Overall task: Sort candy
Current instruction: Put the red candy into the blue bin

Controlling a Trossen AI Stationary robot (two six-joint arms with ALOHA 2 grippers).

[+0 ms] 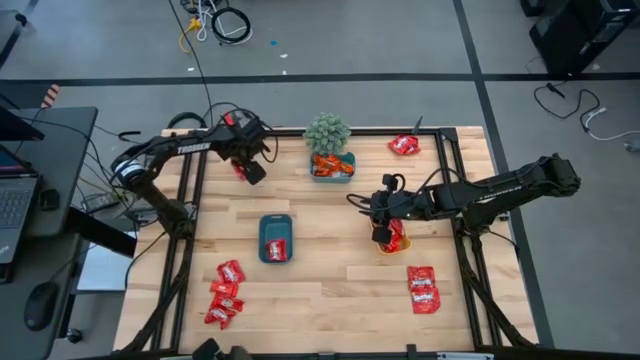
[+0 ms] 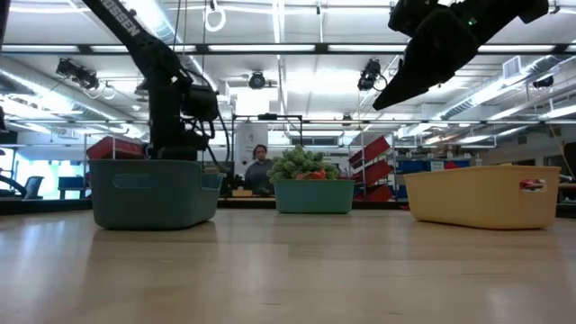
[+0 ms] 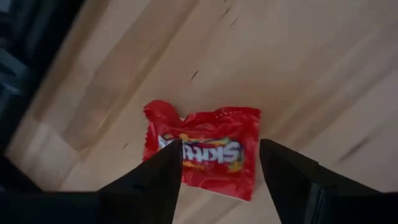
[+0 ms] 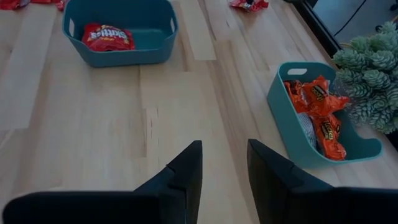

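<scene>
From overhead I see my left gripper [image 1: 250, 170] near the table's far left corner, and its wrist camera shows the jaws spread wide over a red candy packet [image 3: 205, 149] lying flat on the bare wood, fingers either side of it, gripping nothing. My right gripper [image 1: 382, 222] hangs over the yellow tray [image 2: 486, 198] on the right side of the table; its jaws stand narrowly parted with nothing between them, looking across the wood. The rest of the candy is scattered: one red packet [image 4: 107, 36] sits in the dark teal tray [image 1: 276, 238] at the middle of the table, orange packets [image 4: 320, 115] fill the lighter teal tray [image 4: 298, 134] just beside the potted plant [image 1: 327, 132], a cluster of red packets [image 1: 226, 292] lies near the front left, a pair [image 1: 422, 288] at the front right, and one [image 1: 404, 145] near the far right corner. Some red shows in the yellow tray under the right gripper, though I can't tell how many packets.
</scene>
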